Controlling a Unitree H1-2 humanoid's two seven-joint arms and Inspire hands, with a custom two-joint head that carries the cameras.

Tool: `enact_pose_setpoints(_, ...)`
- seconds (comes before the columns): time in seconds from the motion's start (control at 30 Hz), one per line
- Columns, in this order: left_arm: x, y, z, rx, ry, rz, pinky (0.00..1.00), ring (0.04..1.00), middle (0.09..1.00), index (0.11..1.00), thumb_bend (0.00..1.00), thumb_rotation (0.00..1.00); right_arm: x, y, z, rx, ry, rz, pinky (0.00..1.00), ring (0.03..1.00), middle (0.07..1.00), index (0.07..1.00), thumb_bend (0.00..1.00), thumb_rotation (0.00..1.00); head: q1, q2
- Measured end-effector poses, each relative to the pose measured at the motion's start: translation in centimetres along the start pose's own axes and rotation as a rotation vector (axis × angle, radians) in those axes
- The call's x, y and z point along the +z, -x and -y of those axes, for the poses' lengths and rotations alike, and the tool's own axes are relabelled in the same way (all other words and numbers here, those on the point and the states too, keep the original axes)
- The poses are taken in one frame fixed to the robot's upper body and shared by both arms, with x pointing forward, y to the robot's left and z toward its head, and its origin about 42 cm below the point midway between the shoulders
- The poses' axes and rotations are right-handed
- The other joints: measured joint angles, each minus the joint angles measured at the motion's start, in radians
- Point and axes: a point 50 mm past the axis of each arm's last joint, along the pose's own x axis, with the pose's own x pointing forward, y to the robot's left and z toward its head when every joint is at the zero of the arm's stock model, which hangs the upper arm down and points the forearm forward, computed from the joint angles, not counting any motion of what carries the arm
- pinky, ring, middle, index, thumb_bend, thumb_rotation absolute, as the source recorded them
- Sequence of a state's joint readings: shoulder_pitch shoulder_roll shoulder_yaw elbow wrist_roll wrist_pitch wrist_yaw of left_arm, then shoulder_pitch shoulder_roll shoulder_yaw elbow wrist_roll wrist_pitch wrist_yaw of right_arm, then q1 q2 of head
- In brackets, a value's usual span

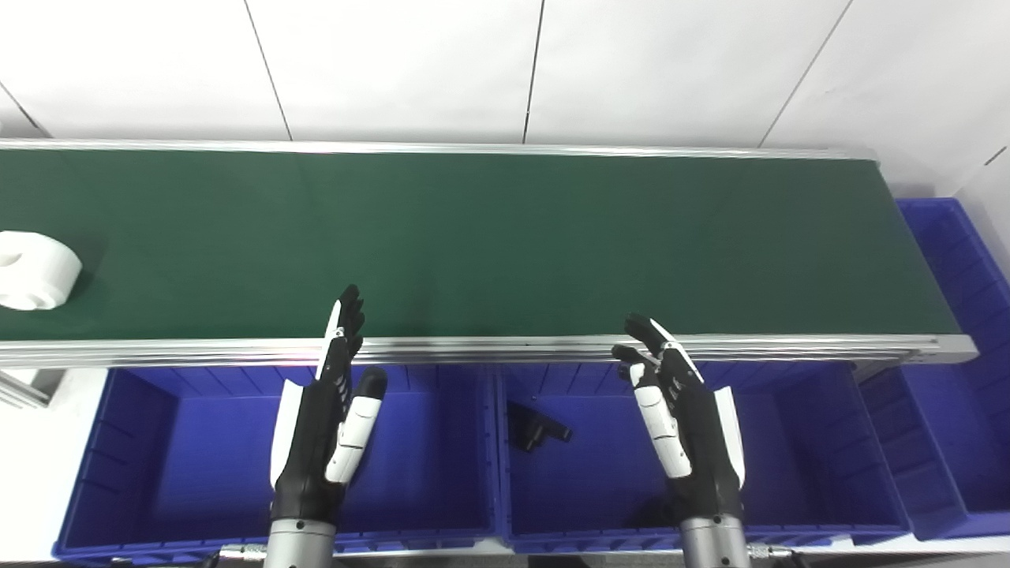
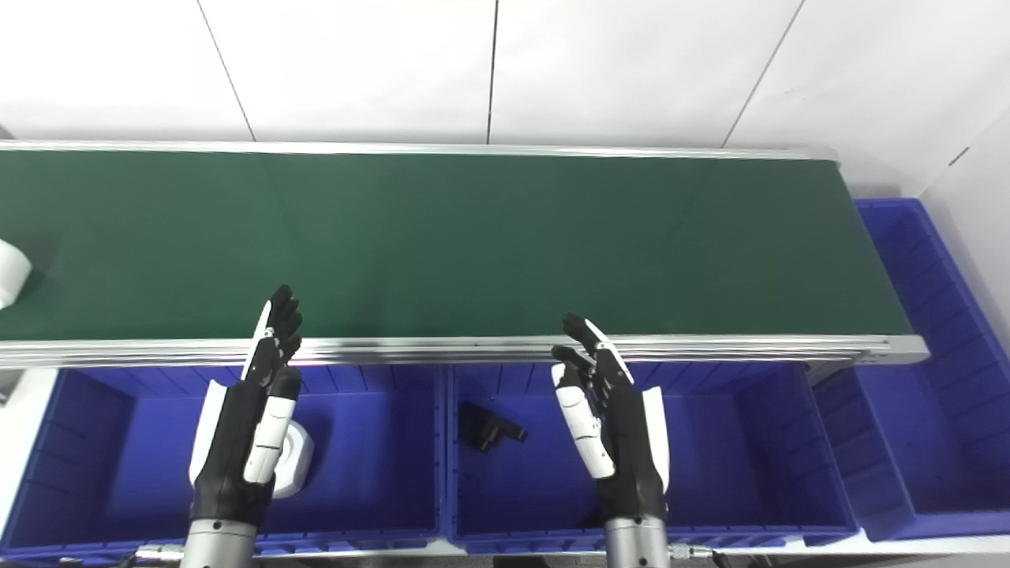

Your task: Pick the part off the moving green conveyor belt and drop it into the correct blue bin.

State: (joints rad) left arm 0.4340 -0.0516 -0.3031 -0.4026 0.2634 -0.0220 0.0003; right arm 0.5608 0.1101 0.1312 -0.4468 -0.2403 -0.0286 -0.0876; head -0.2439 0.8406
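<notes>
white part (image 1: 35,270) rides green belt (image 1: 473,237), unlabelled.

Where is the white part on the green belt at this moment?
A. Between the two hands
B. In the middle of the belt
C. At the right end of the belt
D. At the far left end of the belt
D: the white part lies on the green belt at the picture's left edge, well away from both hands.
</notes>
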Motion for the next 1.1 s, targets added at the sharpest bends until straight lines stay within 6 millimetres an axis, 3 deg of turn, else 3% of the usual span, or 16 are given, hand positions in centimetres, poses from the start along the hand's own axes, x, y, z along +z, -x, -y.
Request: enact_pose_setpoints(1.1,-0.34,0.0,0.08,-0.02,-0.004,-0.014,0.92,0.966,1.0,1.0,0.56,1.0,-0.21,-0.03,-0.15,0.005,0.003,-0.036,0.72,0.756,0.848,0.836,0.59,0.8,-0.003,0.0)
